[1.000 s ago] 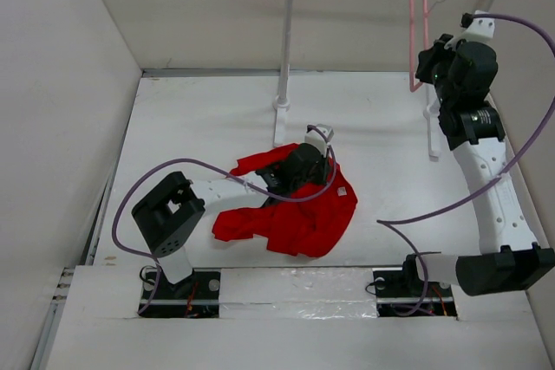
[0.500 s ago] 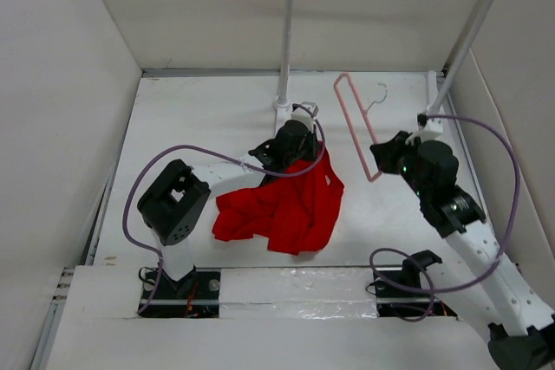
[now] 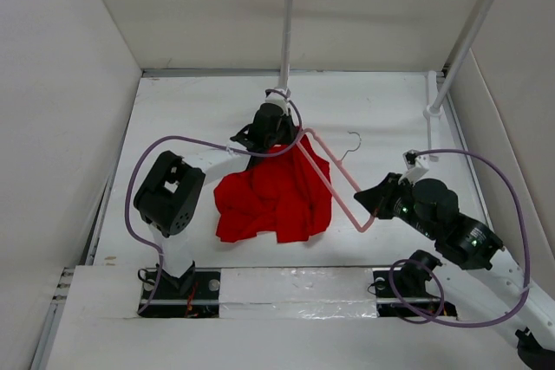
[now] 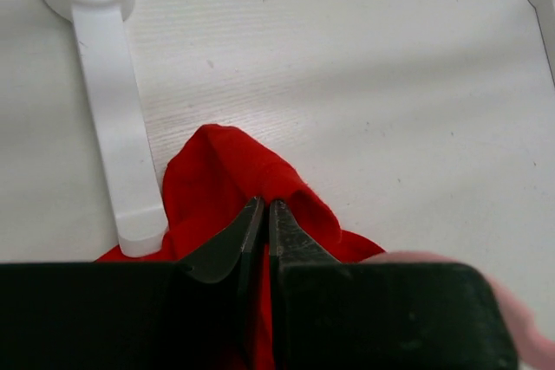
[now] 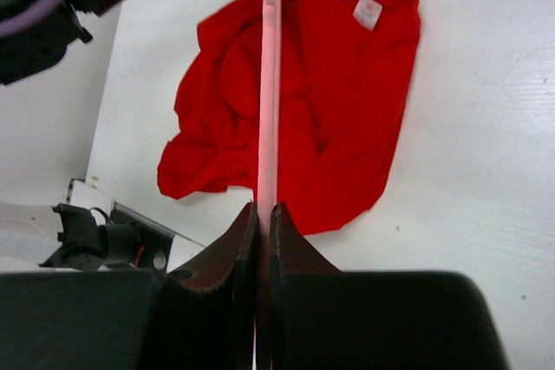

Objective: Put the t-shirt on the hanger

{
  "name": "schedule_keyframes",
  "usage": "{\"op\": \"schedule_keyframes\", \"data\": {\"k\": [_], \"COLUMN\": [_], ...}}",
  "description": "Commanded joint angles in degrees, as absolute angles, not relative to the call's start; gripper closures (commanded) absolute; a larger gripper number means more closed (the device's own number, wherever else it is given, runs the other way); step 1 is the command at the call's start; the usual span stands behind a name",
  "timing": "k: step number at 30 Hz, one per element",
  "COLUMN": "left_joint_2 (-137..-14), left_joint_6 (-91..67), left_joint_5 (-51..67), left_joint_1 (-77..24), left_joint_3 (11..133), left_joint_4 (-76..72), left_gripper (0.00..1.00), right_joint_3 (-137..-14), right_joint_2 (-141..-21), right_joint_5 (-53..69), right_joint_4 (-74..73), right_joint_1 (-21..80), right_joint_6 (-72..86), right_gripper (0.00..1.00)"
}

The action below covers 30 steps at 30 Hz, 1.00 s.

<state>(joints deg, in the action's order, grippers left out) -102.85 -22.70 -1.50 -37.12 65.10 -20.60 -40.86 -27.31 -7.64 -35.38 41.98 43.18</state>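
Left gripper point(image 4: 264, 207): clenched on far fold of t-shirt point(image 3: 276, 198), mid-table, near rack foot point(image 4: 121, 127). Right gripper point(image 5: 263, 210): clamped on hanger point(image 5: 269, 84) bar, far corner over shirt. You: raise fold, open gap, slide hanger corner in slowly, hook clear of cloth.

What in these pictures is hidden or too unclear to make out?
Top view: whether the far corner of the hanger is inside the t-shirt or only over it; the left gripper covers that spot.
Left wrist view: most of the t-shirt, behind the gripper's black body; the hanger is just a pink blur at the lower right.
Right wrist view: the hanger's triangle shape, seen edge-on; print on the tag, too small.
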Motion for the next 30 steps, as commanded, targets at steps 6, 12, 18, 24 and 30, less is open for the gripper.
{"op": "schedule_keyframes", "data": {"k": [6,12,18,24,30], "left_joint_2": [-101.95,-100.2,-99.76,-99.58,-99.41], "left_joint_6": [-21.97,-22.15,-21.53,-21.18,-21.45], "left_joint_5": [-0.26,-0.35,-1.23,-1.5,-1.23], "left_joint_1": [-37.0,-37.0,-37.0,-37.0,-37.0], "left_joint_3": [68.64,66.89,68.02,69.25,70.13], "left_joint_4": [-22.15,-22.15,-20.3,-19.25,-18.9], "left_gripper": [1.0,1.0,1.0,1.0,1.0], "right_joint_3": [-42.54,-44.47,-49.39,-48.09,-47.81], "right_joint_2": [-29.18,-31.9,-35.06,-34.37,-36.38], "right_joint_5": [-12.21,-16.86,-17.14,-16.17,-13.72], "right_joint_4": [-35.86,-34.28,-33.56,-33.05,-32.52], "right_joint_1": [44.56,44.56,44.56,44.56,44.56], "right_joint_6": [44.21,40.8,33.41,31.9,31.29], "right_gripper": [1.0,1.0,1.0,1.0,1.0]}}
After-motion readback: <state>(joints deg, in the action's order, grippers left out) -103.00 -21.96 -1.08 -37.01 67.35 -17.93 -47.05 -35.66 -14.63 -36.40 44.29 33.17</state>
